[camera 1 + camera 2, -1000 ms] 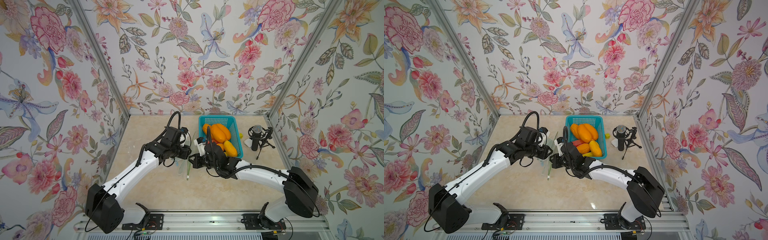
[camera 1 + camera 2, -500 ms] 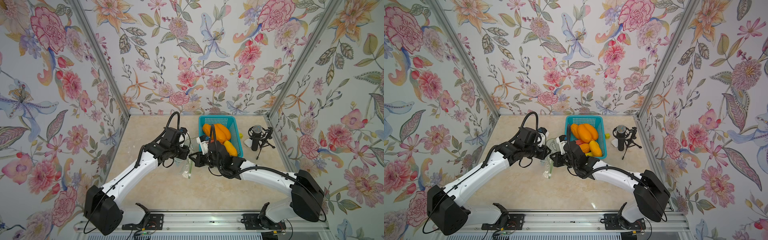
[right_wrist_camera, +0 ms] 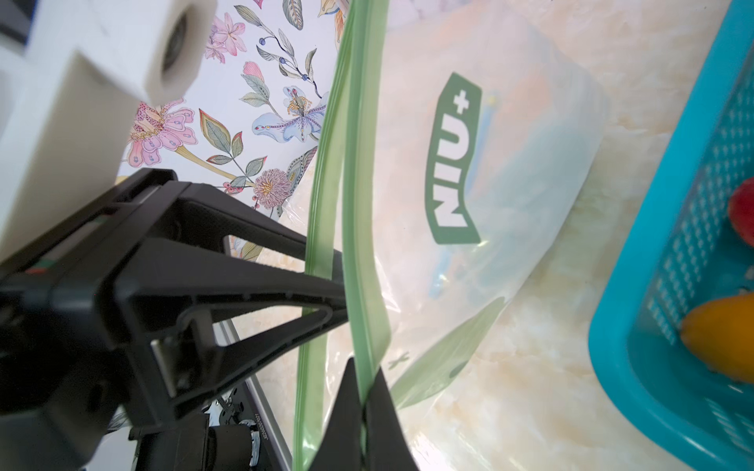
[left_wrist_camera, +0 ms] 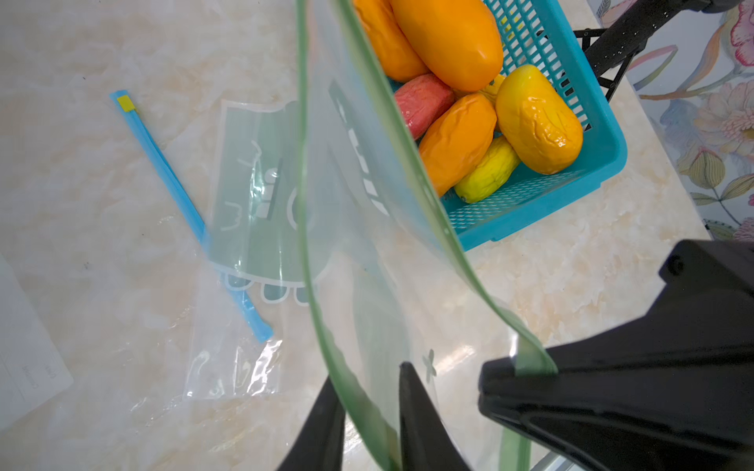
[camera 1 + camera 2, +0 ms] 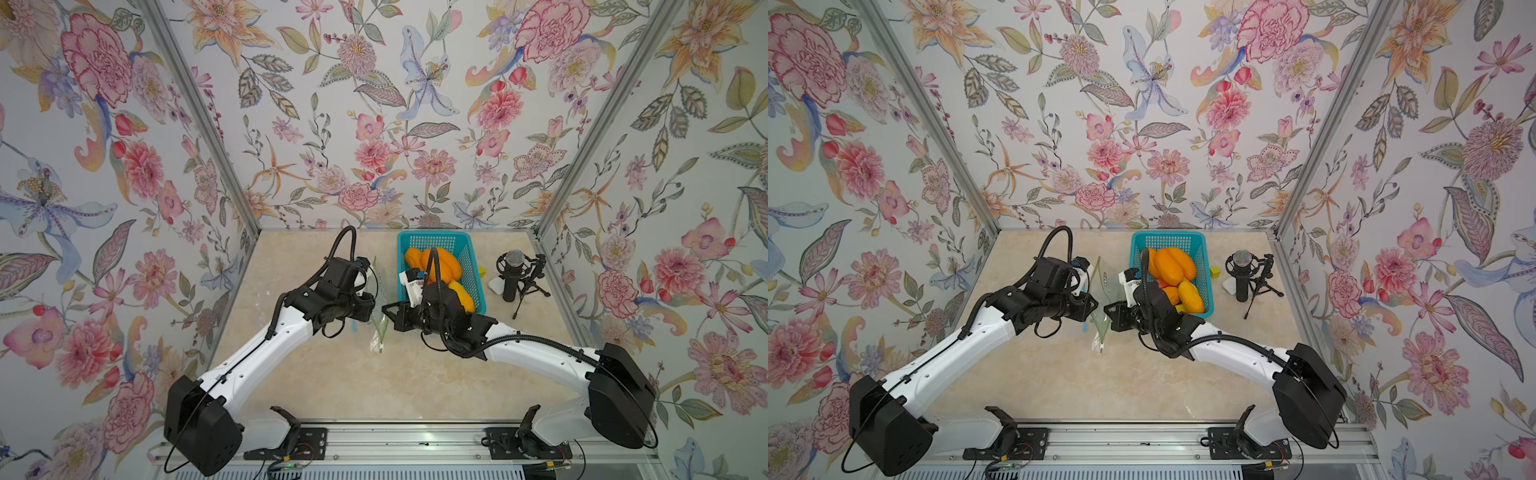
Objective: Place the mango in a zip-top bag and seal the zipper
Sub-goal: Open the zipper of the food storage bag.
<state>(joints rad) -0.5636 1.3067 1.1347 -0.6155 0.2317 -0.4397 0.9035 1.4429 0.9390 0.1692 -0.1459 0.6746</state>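
The zip-top bag (image 5: 380,328) (image 5: 1100,320) is clear with a green zipper strip and hangs upright between my two grippers. In the right wrist view my right gripper (image 3: 364,379) is shut on one zipper lip of the bag (image 3: 489,163). In the left wrist view my left gripper (image 4: 369,391) straddles the other lip of the bag (image 4: 359,244), and a narrow gap still shows between its fingers. The bag's mouth gapes slightly and the bag is empty. Several orange and yellow mangoes (image 5: 432,262) (image 4: 449,36) lie in the teal basket (image 5: 473,266) beside the right gripper.
A second bag (image 4: 245,204) with a blue zipper lies flat on the marble table under the held one. A white sheet (image 4: 24,346) lies farther off. A microphone on a tripod (image 5: 513,274) stands right of the basket. Floral walls close in three sides.
The bag stays upright between the grippers. The right arm's rear link has swung a little to the right, and both wrists have shifted only slightly.
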